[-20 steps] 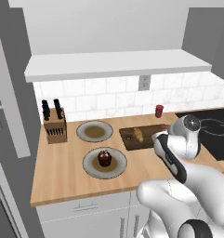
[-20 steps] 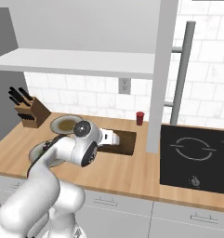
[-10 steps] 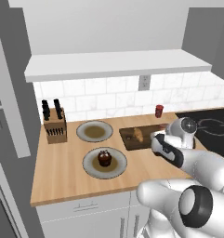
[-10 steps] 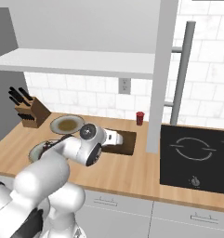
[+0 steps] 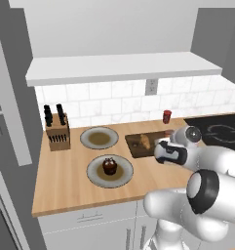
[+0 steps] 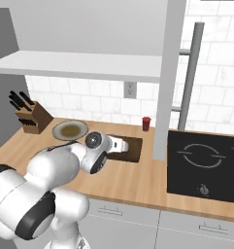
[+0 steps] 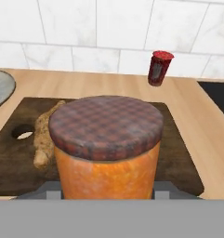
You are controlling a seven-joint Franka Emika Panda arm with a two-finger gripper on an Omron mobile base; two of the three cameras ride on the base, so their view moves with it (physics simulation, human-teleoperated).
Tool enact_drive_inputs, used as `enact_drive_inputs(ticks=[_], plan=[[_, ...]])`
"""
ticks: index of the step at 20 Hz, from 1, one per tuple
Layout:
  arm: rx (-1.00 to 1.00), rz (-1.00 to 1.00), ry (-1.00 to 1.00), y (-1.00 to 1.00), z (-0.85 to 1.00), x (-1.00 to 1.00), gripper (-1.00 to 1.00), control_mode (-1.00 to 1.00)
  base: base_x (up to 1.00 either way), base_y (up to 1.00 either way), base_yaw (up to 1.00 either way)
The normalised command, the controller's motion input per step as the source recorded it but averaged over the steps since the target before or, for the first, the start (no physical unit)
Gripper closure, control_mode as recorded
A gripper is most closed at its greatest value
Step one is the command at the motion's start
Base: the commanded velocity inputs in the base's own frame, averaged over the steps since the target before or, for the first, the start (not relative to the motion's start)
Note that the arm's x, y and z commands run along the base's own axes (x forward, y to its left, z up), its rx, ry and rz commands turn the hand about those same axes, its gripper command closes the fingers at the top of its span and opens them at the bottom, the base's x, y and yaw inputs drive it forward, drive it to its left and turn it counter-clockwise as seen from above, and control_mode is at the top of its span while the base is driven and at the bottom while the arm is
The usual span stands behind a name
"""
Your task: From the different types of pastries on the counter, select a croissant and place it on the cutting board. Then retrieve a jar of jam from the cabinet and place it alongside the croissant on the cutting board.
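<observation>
Jam time: the croissant (image 7: pixel 44 135) already lies on the board (image 7: pixel 177 153), along its left part, so the first half looks done and the second is in hand. The jar (image 7: pixel 107 148) sits right in front of the hand camera, big and close, its checked lid toward us, and the gripper (image 5: pixel 164 152) seems to be pinching it from below, with the grey fingers showing on either side of the jar at the bottom of the view. From the left base camera the hand hovers at the board's near right edge; whether the jar is touching wood or just above it, I cannot tell. What comes next, I'd say, is a short lowering onto the bare middle-to-right stretch of board, then letting go. Room is fair there: croissant just beside the jar on the left, open dark wood to the right. Mind the board's finger hole (image 7: pixel 23 132) at far left, and the near edge, where a jar set too far back would sit half on the desk (image 7: pixel 197 107). The red canister (image 7: pixel 159 68) stands well apart by the tiles, and the cupcake (image 5: pixel 109 166) on its plate (image 5: pixel 94 177) is clear of the path.
</observation>
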Motion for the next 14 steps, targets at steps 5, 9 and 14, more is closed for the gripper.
enact_drive_inputs(ticks=[5, 9, 14], plan=[[0.0, -0.01, -0.07, 0.01, -0.48, 0.0, 1.0, -1.0, 0.0, 0.0, 0.0], [0.0, 0.0, -0.14, 0.2, -0.51, 0.0, 1.0, -1.0, 0.0, 0.0, 0.0], [-0.02, 0.0, -0.13, 0.21, -0.68, 0.0, 1.0, -1.0, 0.0, 0.0, 0.0]])
